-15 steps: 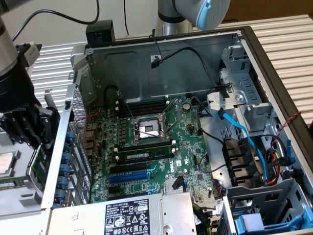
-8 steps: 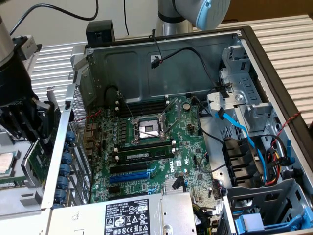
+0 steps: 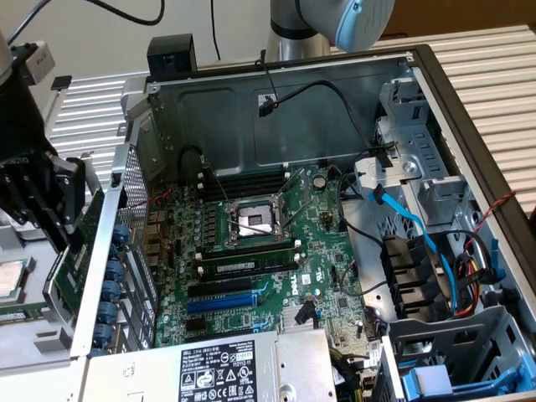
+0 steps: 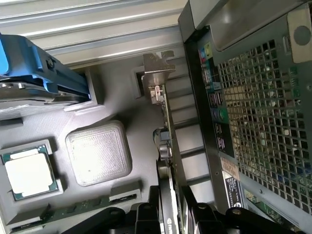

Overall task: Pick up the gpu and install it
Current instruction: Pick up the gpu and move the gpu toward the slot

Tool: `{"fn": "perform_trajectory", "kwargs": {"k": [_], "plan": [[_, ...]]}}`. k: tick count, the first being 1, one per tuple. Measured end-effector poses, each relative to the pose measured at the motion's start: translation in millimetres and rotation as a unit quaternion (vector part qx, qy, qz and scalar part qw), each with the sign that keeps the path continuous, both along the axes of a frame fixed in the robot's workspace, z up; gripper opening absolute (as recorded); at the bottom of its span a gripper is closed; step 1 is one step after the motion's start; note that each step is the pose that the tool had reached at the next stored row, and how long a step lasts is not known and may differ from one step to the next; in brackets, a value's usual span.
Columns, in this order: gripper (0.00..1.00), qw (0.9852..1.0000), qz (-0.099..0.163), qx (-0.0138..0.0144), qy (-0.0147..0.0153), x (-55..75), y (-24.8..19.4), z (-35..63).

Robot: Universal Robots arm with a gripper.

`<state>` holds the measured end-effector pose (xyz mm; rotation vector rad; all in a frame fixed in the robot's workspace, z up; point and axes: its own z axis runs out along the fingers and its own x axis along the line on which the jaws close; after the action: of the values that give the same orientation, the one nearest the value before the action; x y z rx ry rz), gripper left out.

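My black gripper hangs at the exterior view's left, just outside the rear wall of the open computer case. It is shut on the gpu, a thin green card held edge-up above a grey tray. In the wrist view the gpu shows edge-on, with its silver end bracket pointing away from me and the two dark fingers of the gripper clamped on either side. The card runs alongside the case's perforated rear panel, apart from it.
Inside the case lie the large green motherboard with black and blue expansion slots and an open CPU socket. A power supply sits in front. The grey tray holds a CPU. Blue cables run on the right.
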<state>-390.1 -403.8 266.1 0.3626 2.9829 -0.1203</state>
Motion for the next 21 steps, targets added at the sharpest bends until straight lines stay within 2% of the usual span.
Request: {"fn": "perform_trajectory", "kwargs": {"k": [3,5,7,13,15,16,17,21], "plan": [[0.30,1.0000,0.000,0.0039,0.0001,-0.1,-3.5,1.1],[0.30,1.0000,0.000,0.0091,-0.0001,-0.1,-7.8,-0.4],[0.30,0.9999,0.000,0.0108,-0.0005,0.0,-8.8,-3.7],[0.30,0.9999,0.000,0.0113,-0.0005,5.1,-8.4,-14.5],[0.38,0.9999,-0.001,0.0114,-0.0006,7.5,-6.9,-18.4],[0.38,0.9999,-0.001,0.0113,-0.0006,8.7,-6.2,-20.1],[0.45,0.9999,-0.001,0.0113,-0.0006,9.7,-5.4,-22.1],[0.45,0.9999,-0.002,0.0113,-0.0005,10.9,-3.2,-29.1]]}}
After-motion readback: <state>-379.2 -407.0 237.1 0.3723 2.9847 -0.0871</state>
